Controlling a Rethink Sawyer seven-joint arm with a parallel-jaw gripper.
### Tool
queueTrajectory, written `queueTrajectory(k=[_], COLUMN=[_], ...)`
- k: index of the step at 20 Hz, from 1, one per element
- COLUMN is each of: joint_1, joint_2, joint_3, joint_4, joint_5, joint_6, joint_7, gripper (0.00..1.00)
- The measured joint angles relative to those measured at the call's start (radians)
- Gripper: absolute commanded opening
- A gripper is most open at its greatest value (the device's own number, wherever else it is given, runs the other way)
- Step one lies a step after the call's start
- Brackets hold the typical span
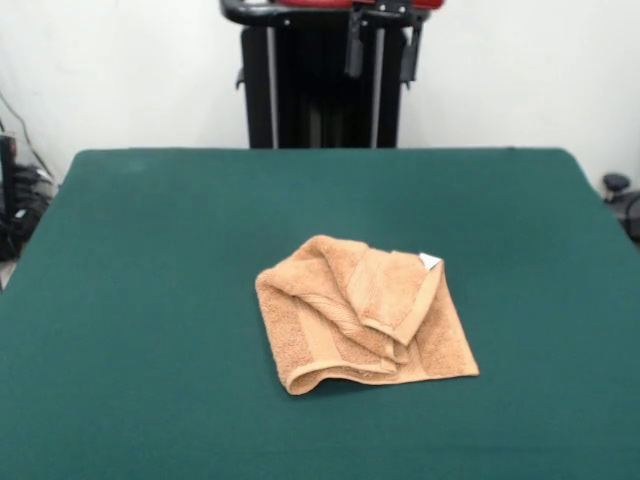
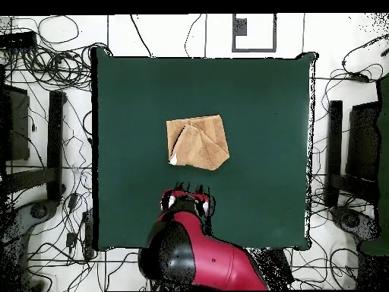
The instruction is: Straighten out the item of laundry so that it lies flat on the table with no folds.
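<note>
The claw hangs high at the rear of the bench, drawn back and well clear of the cloth. In the front view two dark, slim fingers point downward, set apart with a plain gap between them and nothing held in that gap. From overhead the claw sits at the end of the glossy red and black arm, just inside the bench edge nearest the robot's base.

Out ahead of the claw, near the middle of the bench and apart from it, lies the towel. It is orange-tan terry, soft and nubbly, and it is not flat: several layers are folded over one another, so that the heap forms an irregular, roughly five-sided shape. A narrow flap lies folded across the top, its hem showing as a smoother flat woven band. On the front edge, farthest from the claw, a thick fold curls under and casts a thin shadow. A small white tag sticks out at the corner on the side toward the claw.

The bench top is a dark green, matte, felt-like sheet, wide and rectangular, with bare surface on every side of the towel. Beyond the bench edges, the overhead view shows tangled black cables on a pale floor.
</note>
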Motion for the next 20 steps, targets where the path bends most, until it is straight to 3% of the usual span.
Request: queueTrajectory(k=[8, 20], joint_1=[-0.061, -0.073], joint_2=[-0.052, -0.044], joint_3=[0.000, 0.000], joint_4=[0.000, -0.011], joint_5=[0.000, 0.000], joint_6=[0.058, 0.058], joint_7=[0.000, 0.000], gripper=[1.00, 1.00])
